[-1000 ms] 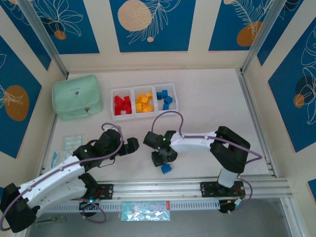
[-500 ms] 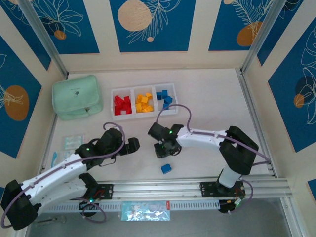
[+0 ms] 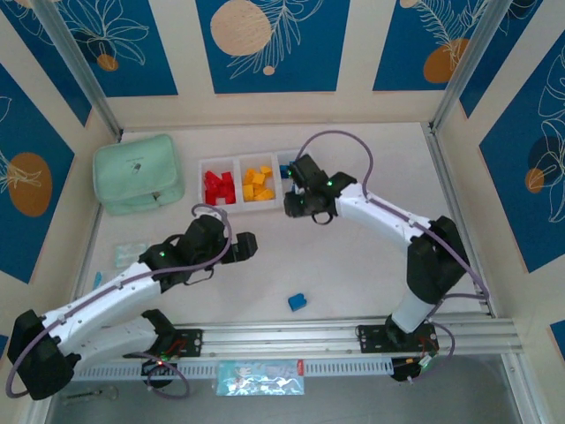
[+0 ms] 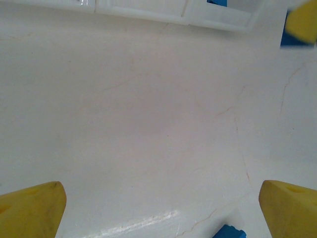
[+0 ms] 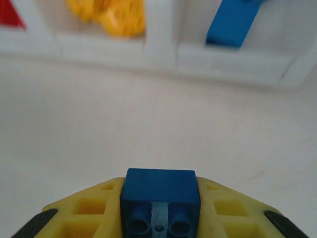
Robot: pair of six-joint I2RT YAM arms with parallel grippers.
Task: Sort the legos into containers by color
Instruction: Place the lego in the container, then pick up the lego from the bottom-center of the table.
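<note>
The white tray [image 3: 256,157] holds red legos [image 3: 219,188] in its left container, yellow ones [image 3: 258,185] in the middle and blue ones [image 3: 284,168] on the right. My right gripper [image 3: 298,205] hovers just before the tray's front wall [image 5: 163,52], shut on a blue lego [image 5: 160,201]; ahead of it are yellow legos [image 5: 111,15] and a blue one [image 5: 233,25]. Another blue lego [image 3: 297,302] lies loose near the front rail, also at the bottom edge [image 4: 229,232] of the left wrist view. My left gripper [image 3: 243,247] is open and empty over bare table [image 4: 161,213].
A mint green pouch [image 3: 139,172] lies left of the tray. Clear packets [image 3: 128,254] sit by the left wall, and another packet [image 3: 260,375] lies below the metal rail [image 3: 353,336]. Walls close in the table on three sides.
My right gripper has carried the blue lego from beside the loose blue one up to the tray's front. The left gripper has crept forward and to the right.
</note>
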